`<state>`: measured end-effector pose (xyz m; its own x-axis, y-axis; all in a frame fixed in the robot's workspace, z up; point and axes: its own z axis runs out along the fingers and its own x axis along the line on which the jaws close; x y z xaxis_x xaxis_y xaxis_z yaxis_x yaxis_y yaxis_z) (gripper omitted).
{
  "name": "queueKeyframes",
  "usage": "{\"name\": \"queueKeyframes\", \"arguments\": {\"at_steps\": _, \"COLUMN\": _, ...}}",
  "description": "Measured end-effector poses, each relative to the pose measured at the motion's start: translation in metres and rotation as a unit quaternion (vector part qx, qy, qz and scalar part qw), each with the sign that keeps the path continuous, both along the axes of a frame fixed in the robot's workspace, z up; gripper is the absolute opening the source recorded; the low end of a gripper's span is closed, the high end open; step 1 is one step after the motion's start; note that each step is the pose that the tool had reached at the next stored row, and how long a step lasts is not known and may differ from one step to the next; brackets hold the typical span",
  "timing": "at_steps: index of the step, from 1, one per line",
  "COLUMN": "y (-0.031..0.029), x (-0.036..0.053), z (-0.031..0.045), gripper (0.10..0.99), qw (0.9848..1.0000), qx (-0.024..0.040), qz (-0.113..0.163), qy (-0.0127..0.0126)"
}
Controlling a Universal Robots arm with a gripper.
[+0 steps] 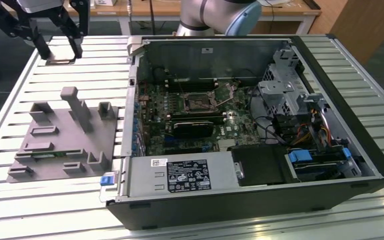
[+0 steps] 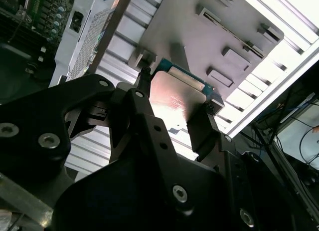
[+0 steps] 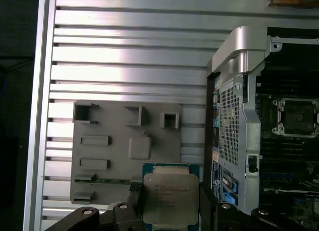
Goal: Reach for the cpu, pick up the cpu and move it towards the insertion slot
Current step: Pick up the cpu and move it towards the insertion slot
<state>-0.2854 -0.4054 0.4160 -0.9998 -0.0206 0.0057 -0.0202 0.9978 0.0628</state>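
My gripper [image 1: 60, 56] hangs above the far end of the slatted table, at the exterior view's left, shut on the cpu [image 1: 60, 61]. The first wrist view shows the cpu [image 3: 167, 201] as a silver square with a tan and green rim, clamped by its two side edges between the black fingers [image 3: 134, 198]. In the second wrist view the shiny chip [image 2: 172, 99] sits in the gripper [image 2: 177, 91]. The insertion slot [image 1: 199, 102] is a black square with a metal frame on the green board inside the open computer case, well to the exterior view's right of the gripper. The first wrist view also shows the insertion slot [image 3: 298, 116].
A grey fixture plate [image 1: 65, 135] with raised blocks lies on the table [image 1: 18, 100], nearer than the gripper and beside the case. The case wall [image 1: 130, 90] stands between gripper and board. Drive cages and cables [image 1: 292, 105] crowd the case's right side; a power supply [image 1: 178, 175] is in front.
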Motion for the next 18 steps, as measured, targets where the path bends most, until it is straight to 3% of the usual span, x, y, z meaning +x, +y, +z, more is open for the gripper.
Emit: {"name": "queueKeyframes", "arguments": {"at_steps": 18, "y": 0.0000, "x": 0.0306, "z": 0.0000, "gripper": 0.541, "qw": 1.0000, "qx": 0.0000, "qz": 0.000, "qy": 0.0000}}
